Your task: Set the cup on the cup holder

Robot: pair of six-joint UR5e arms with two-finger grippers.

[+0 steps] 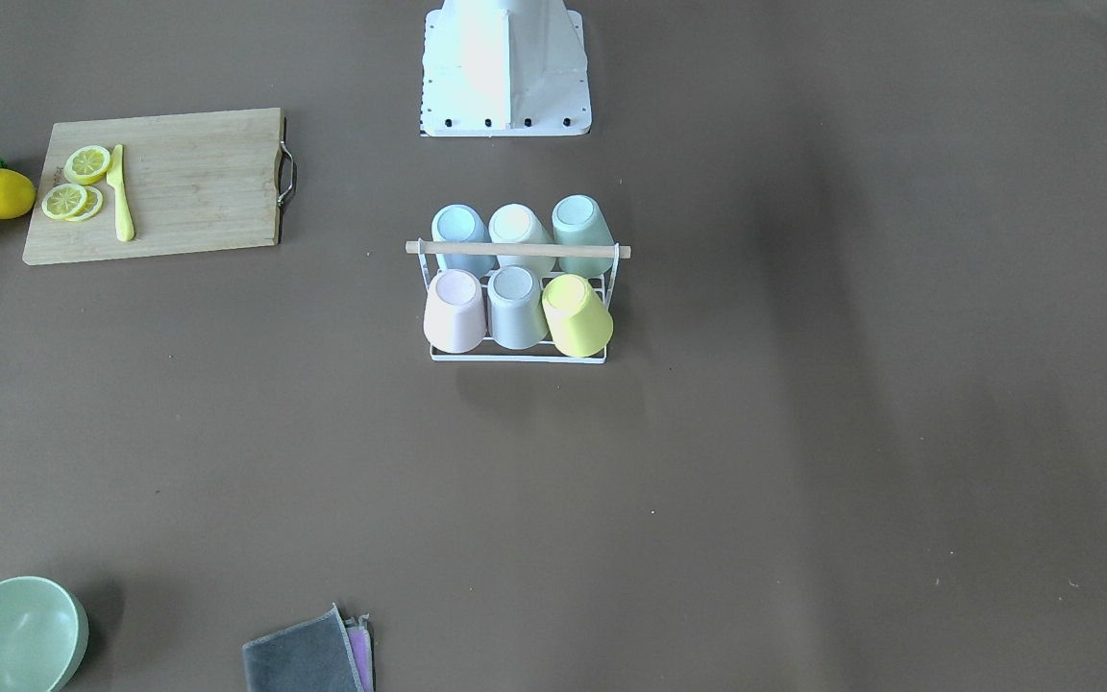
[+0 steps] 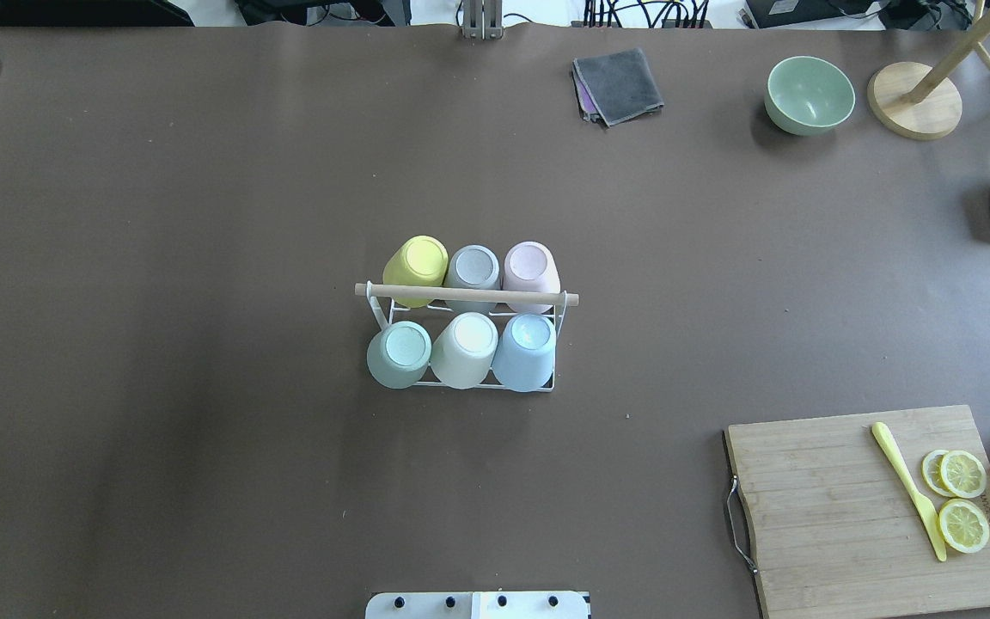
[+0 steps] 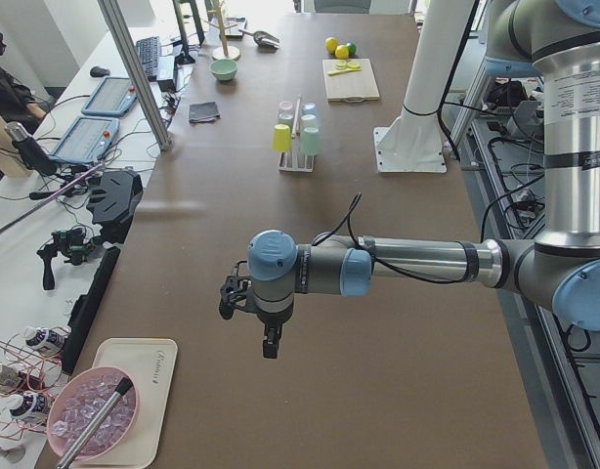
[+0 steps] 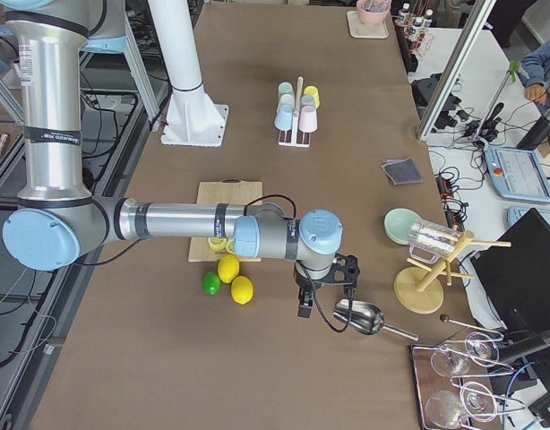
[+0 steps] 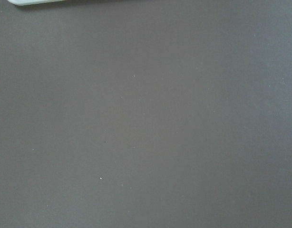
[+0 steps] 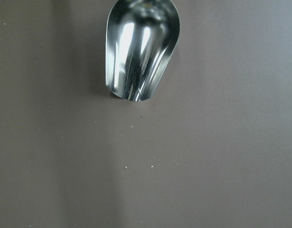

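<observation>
- Bamboo cutting board (image 2: 873, 507) is lying nearest the robot, well right of the cup holder (image 2: 461, 295). It is carrying lemon slices (image 2: 962, 499) and a yellow knife (image 2: 907, 490), which are playing no part in the task.
- The cup holder is standing mid-surface (image 2: 203, 430). Six cups are sitting mouth-down on it, from the yellow cup (image 2: 416, 262) to the blue cup (image 2: 526, 351), likely so each is staying put. Every place is looking filled, so the task is seeming done. The cups are hiding the prongs.
- Farther out, the right pincer (image 4: 305, 305) is hanging over a metal scoop (image 4: 360, 315) well right of the cup holder. The left pincer (image 3: 268, 337) is hovering over bare surface well left of it. I cannot tell whether either is spread or pressed together, as only side views are showing them.
- Farthest, beyond the cup holder, a grey cloth (image 2: 620, 84) and a green bowl (image 2: 809, 94) are resting.
</observation>
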